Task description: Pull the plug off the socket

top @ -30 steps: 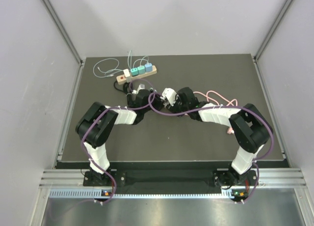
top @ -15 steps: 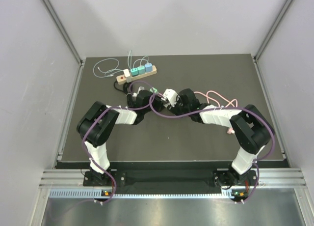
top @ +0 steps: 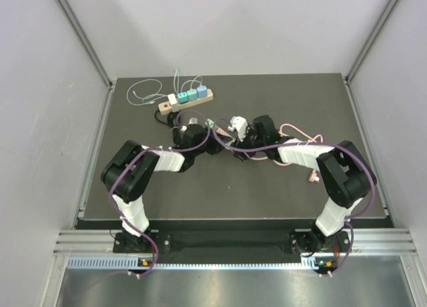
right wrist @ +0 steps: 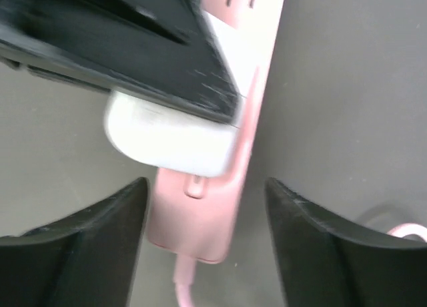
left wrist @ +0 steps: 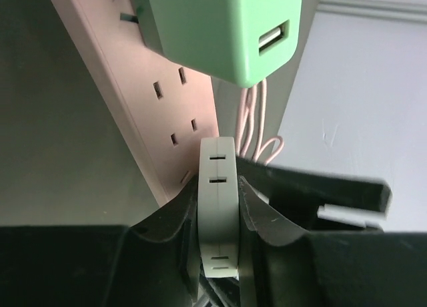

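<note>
A pink socket strip (right wrist: pixel 207 213) lies between my two grippers, and its pink cable (top: pixel 293 129) runs off to the right. A white plug (right wrist: pixel 173 141) sits in the strip near the cable end; it also shows in the top view (top: pixel 237 125) and the left wrist view (left wrist: pixel 219 207). My left gripper (left wrist: pixel 219 187) is shut on this white plug and reaches in from the left (top: pixel 230 130). A green USB plug (left wrist: pixel 227 27) sits further along the strip (top: pixel 210 124). My right gripper (right wrist: pixel 207 243) is open and straddles the strip's cable end without touching it (top: pixel 251 136).
A second, beige socket strip (top: pixel 187 99) with white, teal and blue plugs lies at the back left, with a thin white cable (top: pixel 143 90) coiled beside it. The pink cable's own plug (top: pixel 311 177) lies near the right arm. Walls close three sides of the table.
My right arm has drawn back to the right and slightly away. The white plug and my left gripper have barely moved. The left gripper has shut on the plug.
</note>
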Robot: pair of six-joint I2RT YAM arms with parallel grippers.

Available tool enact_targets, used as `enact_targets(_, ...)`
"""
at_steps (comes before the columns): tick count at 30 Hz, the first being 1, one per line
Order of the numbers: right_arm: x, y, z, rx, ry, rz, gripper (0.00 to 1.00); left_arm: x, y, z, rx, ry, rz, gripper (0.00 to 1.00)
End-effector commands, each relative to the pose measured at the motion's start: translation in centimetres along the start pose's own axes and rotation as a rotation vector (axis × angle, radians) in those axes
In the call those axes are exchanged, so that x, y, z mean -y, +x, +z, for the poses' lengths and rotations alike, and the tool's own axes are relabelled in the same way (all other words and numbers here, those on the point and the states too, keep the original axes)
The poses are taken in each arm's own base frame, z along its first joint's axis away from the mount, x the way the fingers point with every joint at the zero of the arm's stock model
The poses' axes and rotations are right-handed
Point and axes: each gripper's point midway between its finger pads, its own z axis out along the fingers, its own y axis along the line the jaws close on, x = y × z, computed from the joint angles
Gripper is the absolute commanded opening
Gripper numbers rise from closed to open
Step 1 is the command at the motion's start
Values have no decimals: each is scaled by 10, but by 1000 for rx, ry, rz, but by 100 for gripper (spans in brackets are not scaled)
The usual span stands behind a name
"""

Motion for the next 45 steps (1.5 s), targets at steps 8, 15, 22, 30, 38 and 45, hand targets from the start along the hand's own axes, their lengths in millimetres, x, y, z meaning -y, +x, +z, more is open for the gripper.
enact_targets(8,7,-57,-49,270,-273,181,86,79,-1,-30,8,246,235,0)
enact_targets(15,-14,-66,-50,289,-446,314,88,94,4,-40,-9,297,364,0)
enact_targets(22,-21,-60,-45,275,-511,360,88,117,7,-54,-13,397,435,0)
enact_targets(30,-22,-51,-39,253,-537,393,88,142,12,-70,-25,496,475,0)
enact_targets(38,-22,-61,-41,294,-568,477,85,147,21,-76,-59,547,487,0)
enact_targets(45,-24,-67,-45,315,-614,538,66,148,24,-76,-75,570,493,0)
